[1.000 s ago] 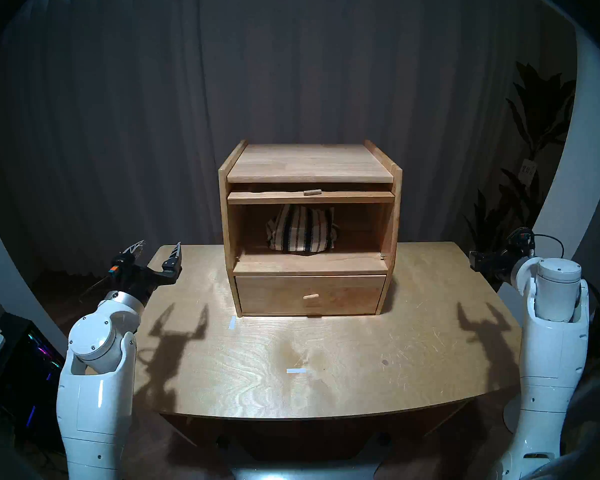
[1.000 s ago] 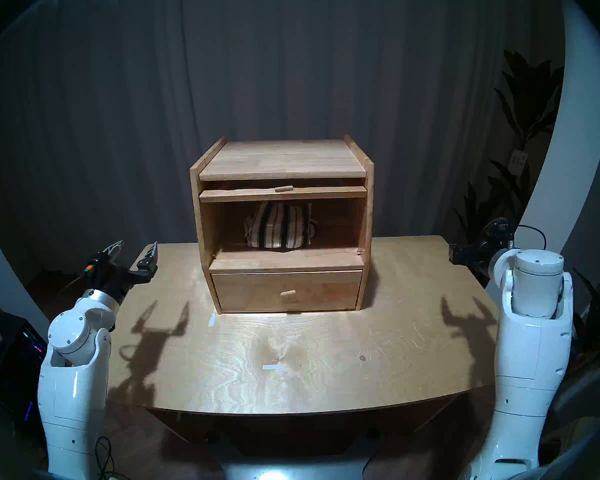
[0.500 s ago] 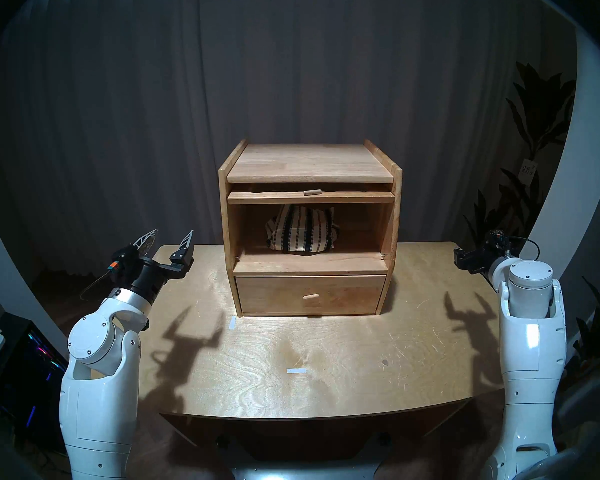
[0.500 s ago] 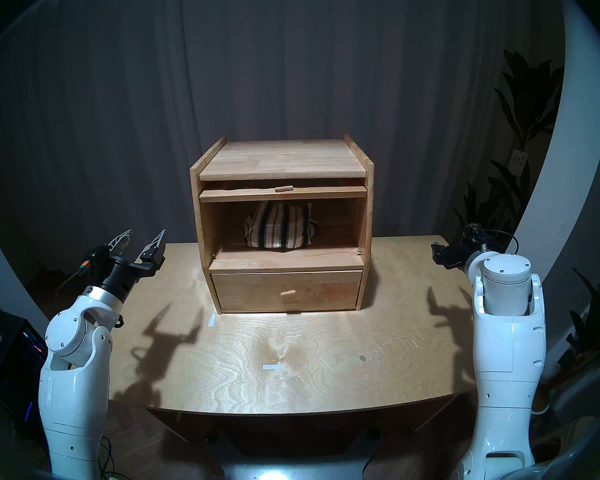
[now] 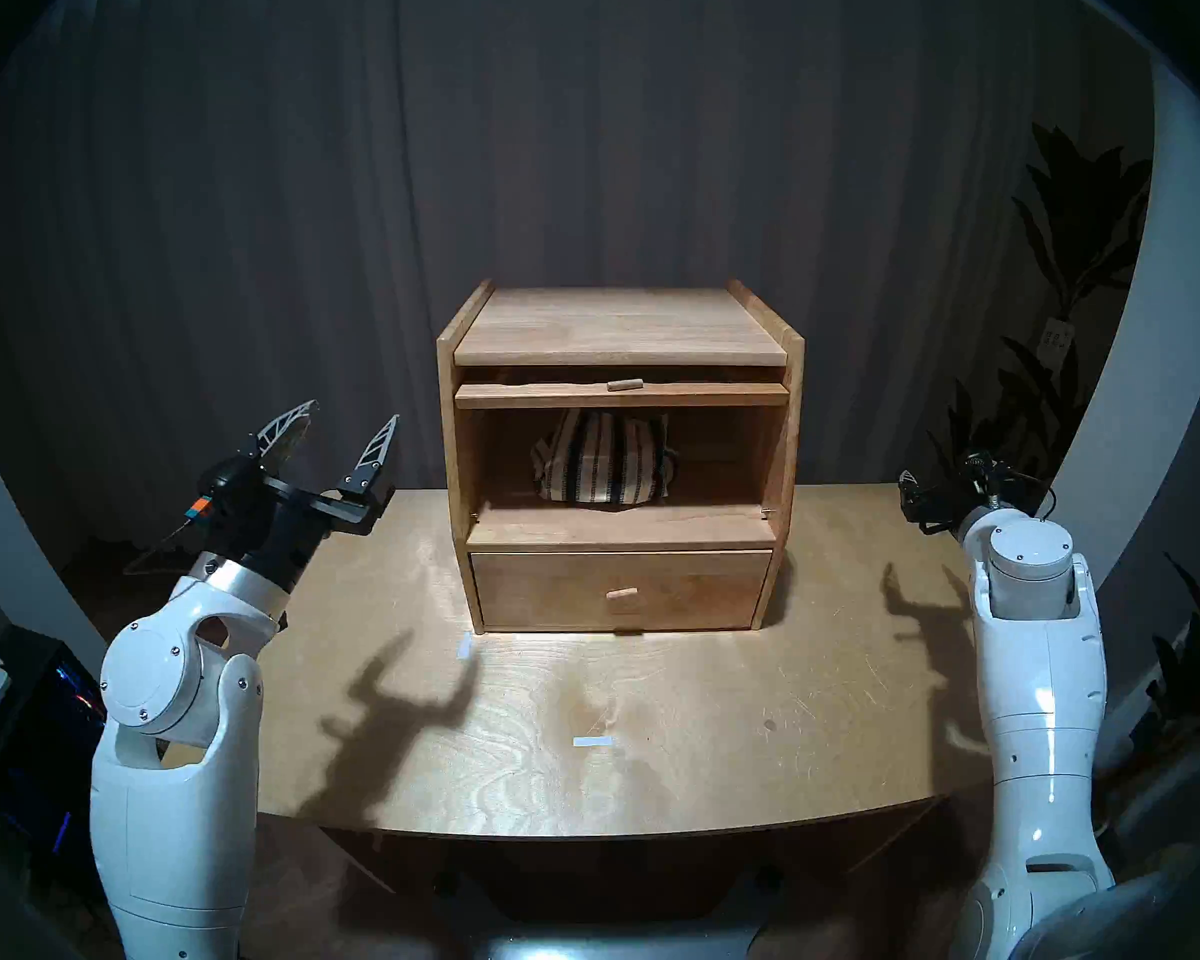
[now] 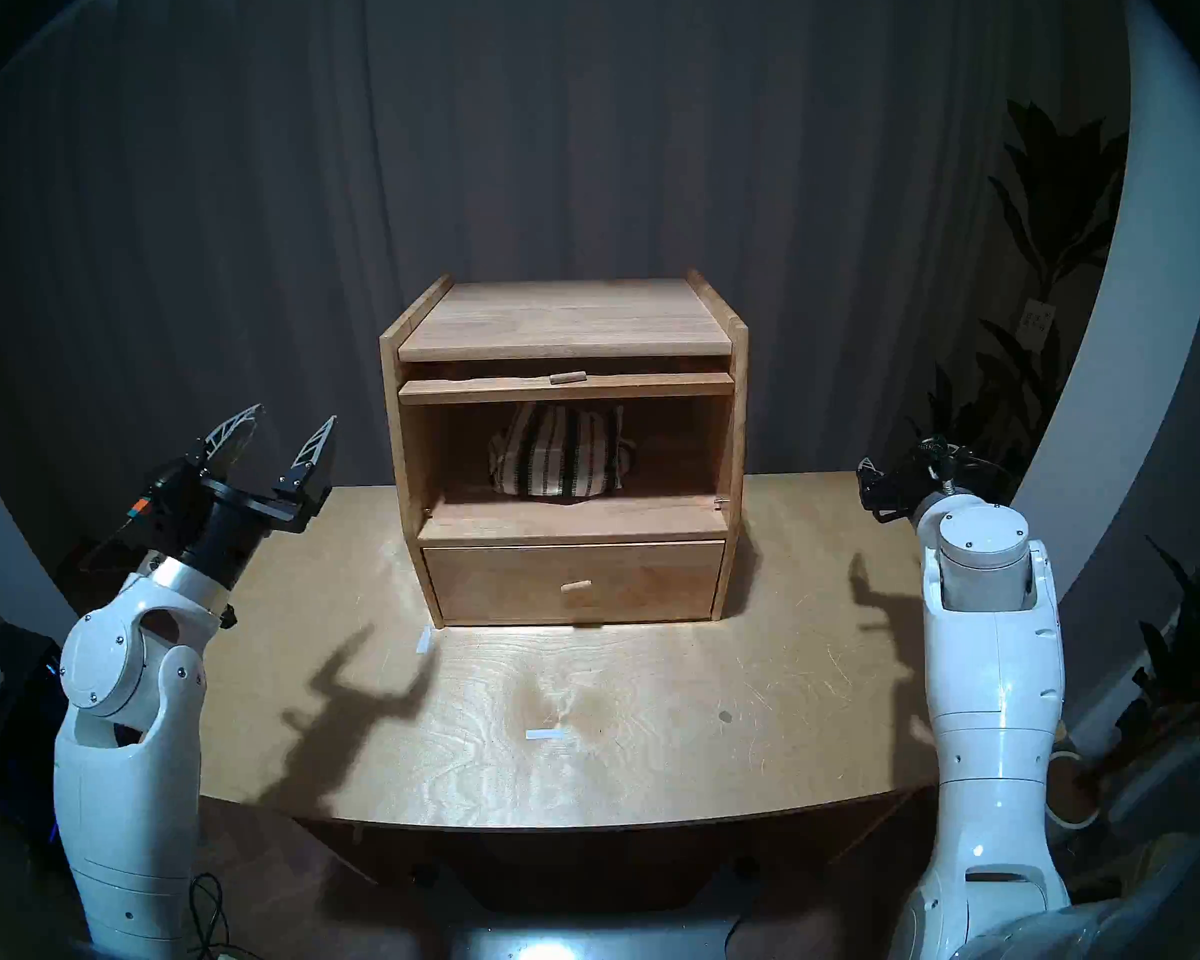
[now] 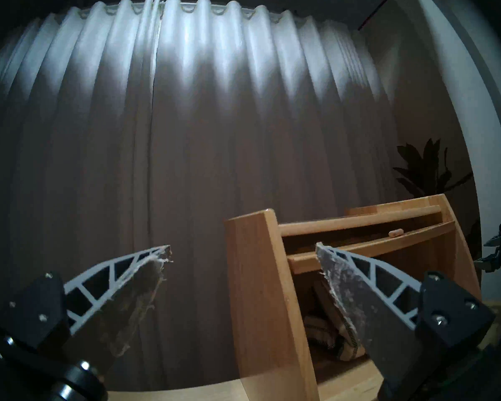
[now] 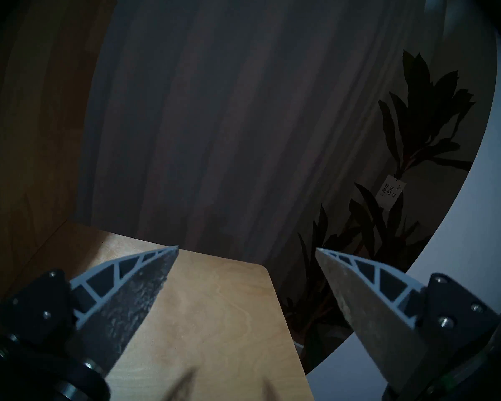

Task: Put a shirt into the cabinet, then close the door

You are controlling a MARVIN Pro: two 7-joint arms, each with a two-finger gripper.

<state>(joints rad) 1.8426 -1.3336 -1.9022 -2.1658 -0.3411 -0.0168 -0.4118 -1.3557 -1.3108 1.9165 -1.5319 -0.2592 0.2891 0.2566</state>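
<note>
near edge of the counter (image 5: 652, 785) shows just a strip of white tape (image 5: 593, 742). left claw (image 5: 351, 415) hangs above the counter's left side, fingers spread wide, gripping nothing, well left of the cabinet (image 5: 618, 328). right claw (image 8: 246, 248) is over the counter's far right corner, jaws apart and empty too. the drawer (image 5: 621, 590) below looks pushed in. the door (image 5: 621, 395) sits lifted flat under the top, the compartment open. the shirt (image 5: 601, 468), striped and bundled, rests inside toward the back. grey curtain (image 5: 583, 141) hangs behind it all.
</note>
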